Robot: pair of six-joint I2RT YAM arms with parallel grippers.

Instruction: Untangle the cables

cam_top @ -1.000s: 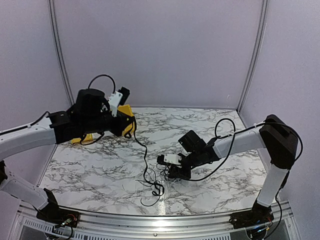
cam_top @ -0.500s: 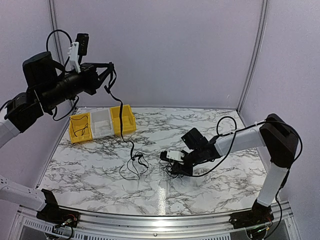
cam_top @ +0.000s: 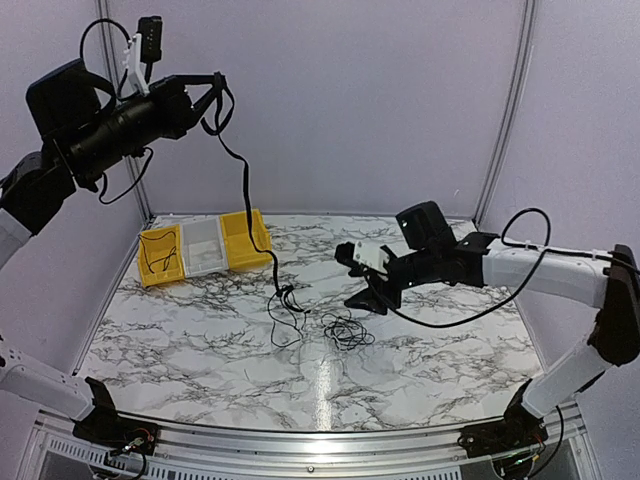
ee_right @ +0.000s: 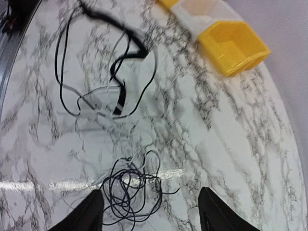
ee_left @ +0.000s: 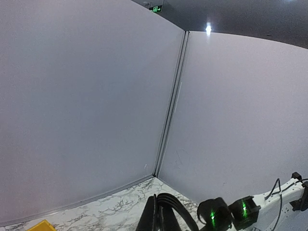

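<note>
My left gripper (cam_top: pixel 218 100) is raised high at the upper left, shut on a long black cable (cam_top: pixel 246 190). This cable hangs down to loose loops on the table (cam_top: pixel 285 305), which also show in the right wrist view (ee_right: pixel 108 72) with a black plug end (ee_right: pixel 120 102). A small tangle of thin black cables (cam_top: pixel 346 331) lies apart from it, with a pale strand in it (ee_right: pixel 129 192). My right gripper (cam_top: pixel 368 298) hovers open just above and right of that tangle, holding nothing (ee_right: pixel 151 211). In the left wrist view the shut fingers (ee_left: pixel 153 214) show with the walls, the table, a yellow bin's corner and my right arm.
A row of yellow and clear bins (cam_top: pixel 200 250) stands at the back left of the marble table (cam_top: pixel 450 360); one holds a thin black wire (cam_top: pixel 158 262). A yellow bin (ee_right: pixel 236 45) shows at the top right of the right wrist view. Walls enclose the table.
My left arm has swung up and to the left, lifting the long black cable off the tangle. My right gripper has opened, let the tangle go and risen to the right.
</note>
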